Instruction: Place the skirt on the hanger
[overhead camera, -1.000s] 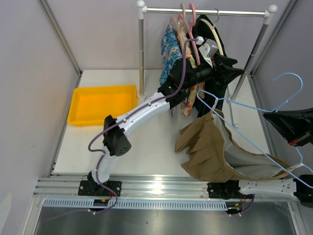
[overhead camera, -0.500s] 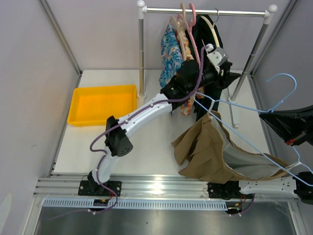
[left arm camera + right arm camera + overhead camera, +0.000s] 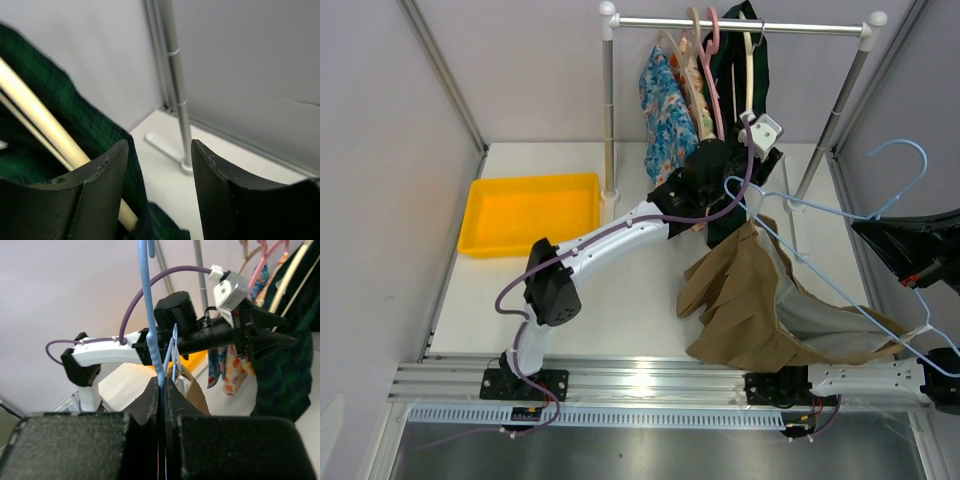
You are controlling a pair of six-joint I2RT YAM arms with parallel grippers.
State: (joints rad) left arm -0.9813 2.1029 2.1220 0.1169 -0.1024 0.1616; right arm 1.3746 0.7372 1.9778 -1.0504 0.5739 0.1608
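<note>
a yellow plastic tray (image 3: 530, 212) sits on the left side of the white table (image 3: 620, 310). from the near edge the white left arm (image 3: 610, 235) reaches up and to the right, to the silver metal clothes rack (image 3: 740, 22) at the back. blue and orange flowery clothes (image 3: 665, 110), a pink hanger (image 3: 712, 40) and a dark green checked cloth (image 3: 75, 125) hang on the rack. the left gripper (image 3: 160, 150) is up by the green cloth. its two black fingers (image 3: 107, 170) stand apart with nothing between them. a thick cream hanger bar (image 3: 40, 125) runs past just behind the left finger.

right of the middle, in front of the rack, the soft tan-brown skirt (image 3: 740, 300) hangs bunched on the thin pale blue wire hanger (image 3: 150, 315). its whitish inside shows on the right. i cannot tell if its bottom touches the table. the hanger is tilted in the air, with its hook up at the far right. the right gripper (image 3: 161, 382) is pinched tight on the blue wire.
</note>
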